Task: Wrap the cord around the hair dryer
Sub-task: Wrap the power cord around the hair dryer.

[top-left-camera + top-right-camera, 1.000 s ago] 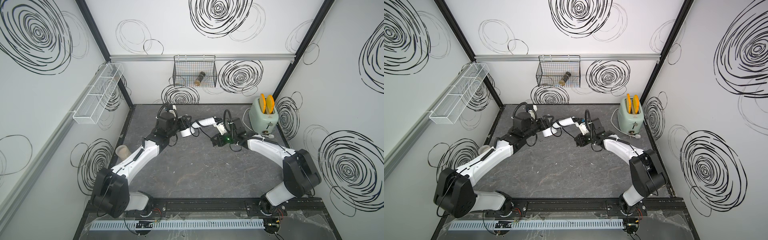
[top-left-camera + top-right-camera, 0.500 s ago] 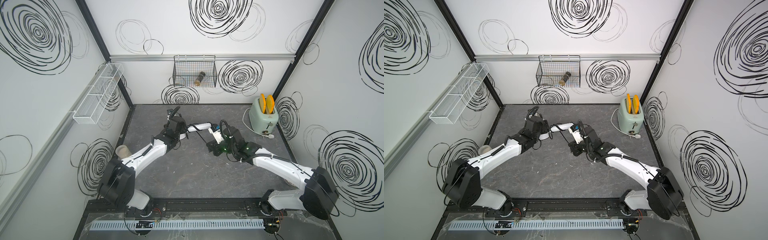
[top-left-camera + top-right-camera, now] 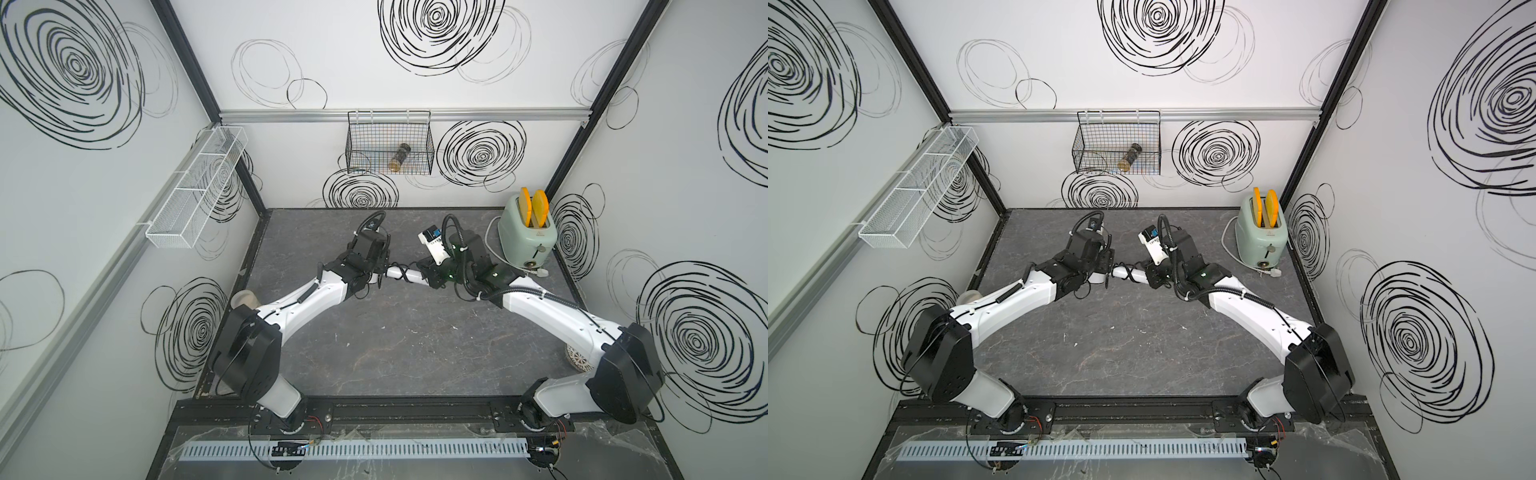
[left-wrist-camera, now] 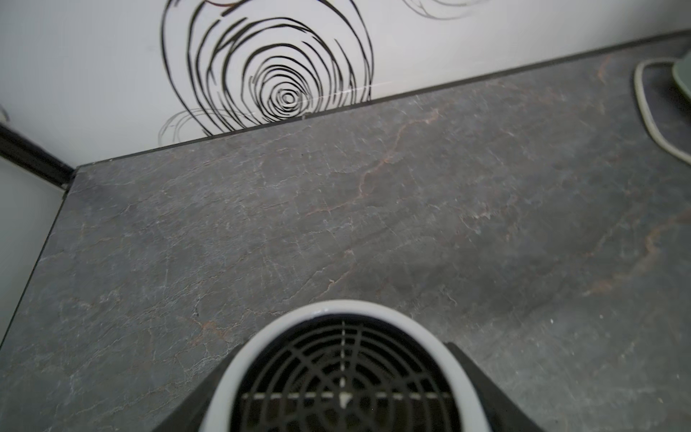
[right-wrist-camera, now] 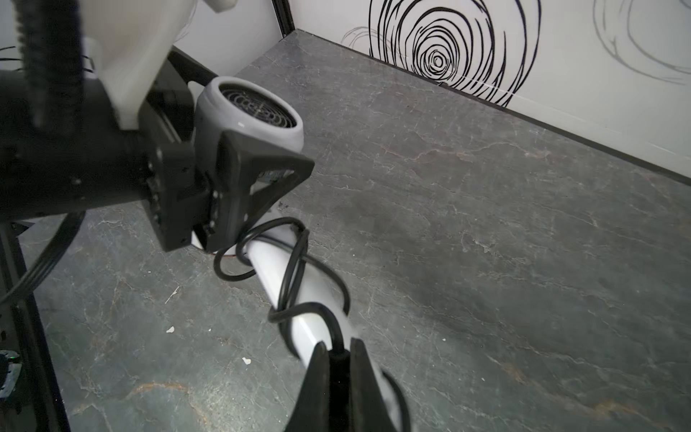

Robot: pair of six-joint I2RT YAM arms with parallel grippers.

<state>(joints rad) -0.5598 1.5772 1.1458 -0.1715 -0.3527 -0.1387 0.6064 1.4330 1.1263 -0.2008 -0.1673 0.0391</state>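
Partly hidden — hair dryer (image 3: pixel 409 275) in left pincer (image 3: pixel 380 272).

White swirl-marked walls (image 3: pixel 374 62) enclose a grey stone-patterned floor (image 3: pixel 395 340).

both top views: high at the front, looking down over the whole tabletop (image 3: pixel 395 353); wrist views: close, low, toward the back wall (image 4: pixel 112 56), sharing the hair dryer (image 4: pixel 344 374).

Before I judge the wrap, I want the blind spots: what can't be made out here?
- Where the cord ends: right wrist view, it vanishes inside the right claw.
- Nozzle of the hair dryer: both top views, under the left claw.
- Brown item in the wire basket: top views, too small to name.
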